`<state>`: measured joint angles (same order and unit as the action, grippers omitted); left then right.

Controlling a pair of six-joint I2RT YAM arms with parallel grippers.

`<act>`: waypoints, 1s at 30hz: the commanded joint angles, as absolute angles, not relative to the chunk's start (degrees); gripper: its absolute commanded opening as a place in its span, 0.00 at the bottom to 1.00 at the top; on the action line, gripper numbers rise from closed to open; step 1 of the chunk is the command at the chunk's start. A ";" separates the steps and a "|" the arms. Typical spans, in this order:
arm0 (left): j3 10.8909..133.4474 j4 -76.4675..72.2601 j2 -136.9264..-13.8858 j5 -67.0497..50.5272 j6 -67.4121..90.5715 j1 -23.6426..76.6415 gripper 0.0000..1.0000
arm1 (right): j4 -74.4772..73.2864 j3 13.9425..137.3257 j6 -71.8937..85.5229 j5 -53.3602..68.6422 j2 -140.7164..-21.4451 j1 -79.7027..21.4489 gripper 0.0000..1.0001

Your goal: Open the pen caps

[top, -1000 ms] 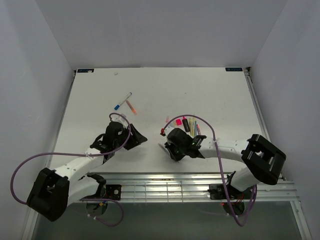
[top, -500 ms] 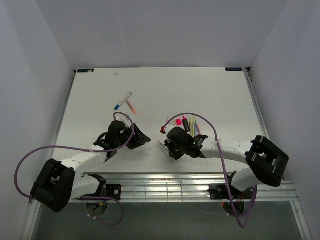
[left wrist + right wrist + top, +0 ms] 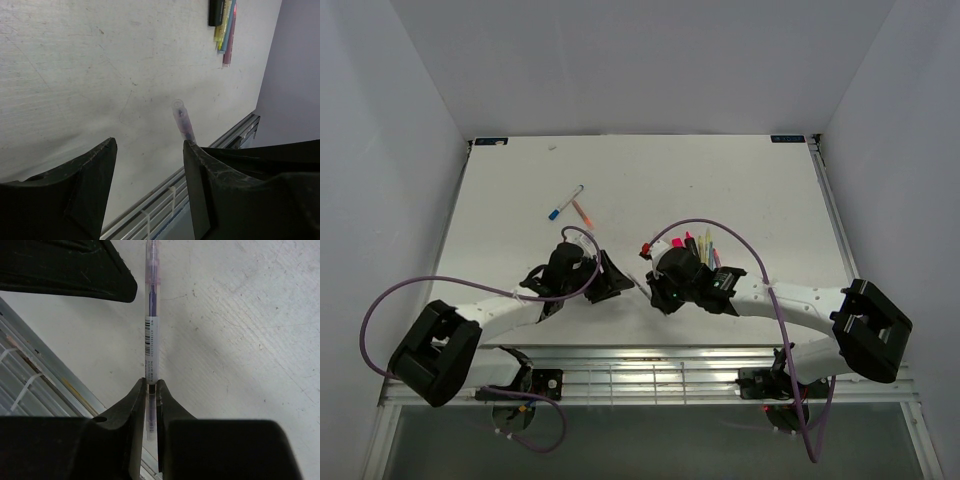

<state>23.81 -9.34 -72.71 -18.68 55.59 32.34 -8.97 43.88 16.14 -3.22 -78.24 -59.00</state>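
Note:
My right gripper (image 3: pixel 151 384) is shut on the barrel of a thin clear-purple highlighter (image 3: pixel 151 335), which points away towards the left gripper's dark finger (image 3: pixel 65 270). In the top view the right gripper (image 3: pixel 655 288) and left gripper (image 3: pixel 623 280) nearly meet at the table's middle front. The left gripper (image 3: pixel 148 142) is open with nothing between its fingers. The highlighter's capped purple end (image 3: pixel 181 117) shows just past the tip of its right finger (image 3: pixel 200 165). Whether they touch I cannot tell.
A bundle of pens and highlighters (image 3: pixel 698 248) with pink, yellow and black parts lies behind the right gripper, also seen as the bundle (image 3: pixel 224 22). A blue-capped pen (image 3: pixel 565 202) and an orange pen (image 3: pixel 582 212) lie further back left. A metal rail (image 3: pixel 650 365) runs along the near edge.
The right gripper has shut on the highlighter and shifted left with it. The left arm has moved right, bringing its open gripper up to the highlighter's far end.

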 commanded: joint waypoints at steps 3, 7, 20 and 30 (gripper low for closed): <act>25.58 -12.22 -71.02 -17.75 57.30 33.40 0.66 | -7.82 45.35 16.96 -1.67 -77.26 -59.41 0.08; 25.75 -13.01 -72.24 -18.02 57.83 33.66 0.66 | -7.21 45.18 17.31 -0.79 -77.17 -59.33 0.08; 28.47 -17.14 -79.01 -18.90 58.97 34.01 0.61 | -5.36 45.00 17.49 1.67 -76.20 -59.33 0.08; 29.79 -17.84 -80.77 -19.78 59.68 34.19 0.45 | -4.83 44.82 17.67 1.32 -76.46 -59.33 0.08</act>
